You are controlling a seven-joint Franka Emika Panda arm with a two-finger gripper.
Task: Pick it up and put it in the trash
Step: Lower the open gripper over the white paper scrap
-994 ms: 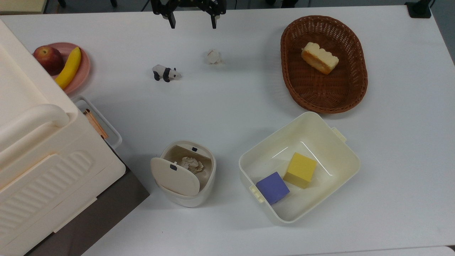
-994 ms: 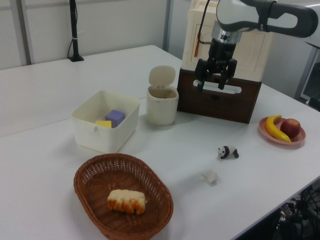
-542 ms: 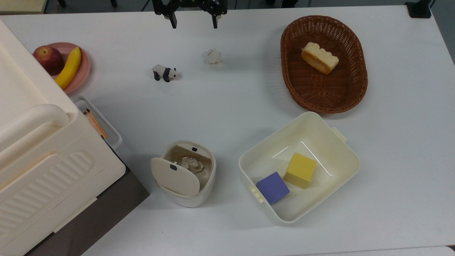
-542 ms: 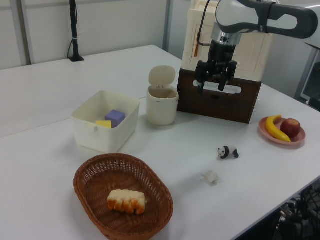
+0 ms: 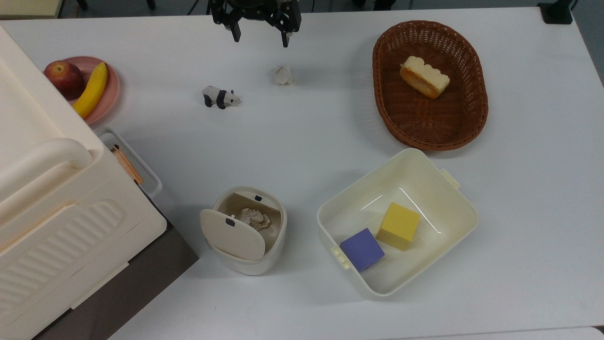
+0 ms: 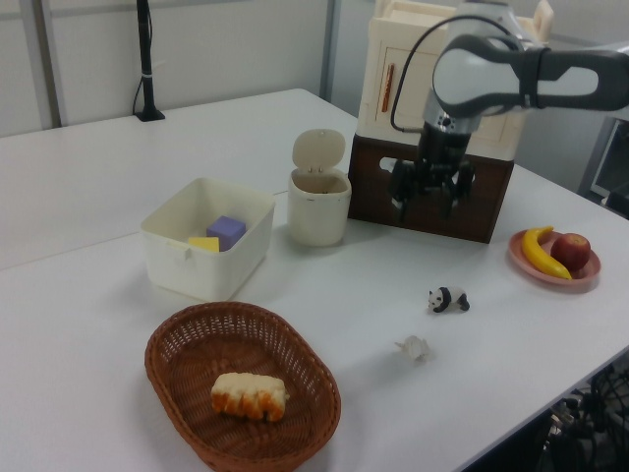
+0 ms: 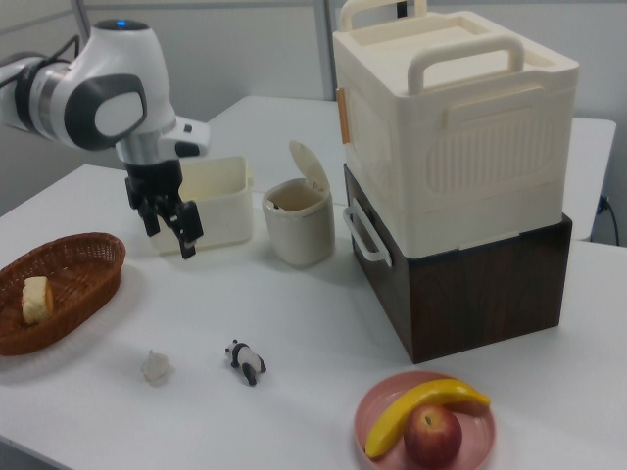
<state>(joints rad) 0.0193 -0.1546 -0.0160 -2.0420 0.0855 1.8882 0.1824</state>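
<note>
The tiny white paper wad (image 5: 283, 75) lies on the white table beside the panda figurine (image 5: 220, 97); the wad also shows in the left view (image 6: 415, 346) and the right view (image 7: 155, 366). My gripper (image 5: 260, 40) hangs open and empty above the table, at the top view's upper edge, just beyond the wad. It also shows in the left view (image 6: 429, 205) and the right view (image 7: 171, 240). The small cream trash bin (image 5: 255, 267) stands with its oval lid (image 5: 232, 234) flipped open and a tan paper wad (image 5: 254, 218) inside.
A cream tub (image 5: 453, 203) holds a yellow and a purple block. A wicker basket (image 5: 472, 127) holds a piece of bread. A pink plate (image 5: 111, 92) carries an apple and a banana. A large cream box on a dark base (image 5: 56, 226) fills the top view's left.
The gripper has come down toward the table and shifted slightly toward the white wad, still open. Nothing on the table has moved.
</note>
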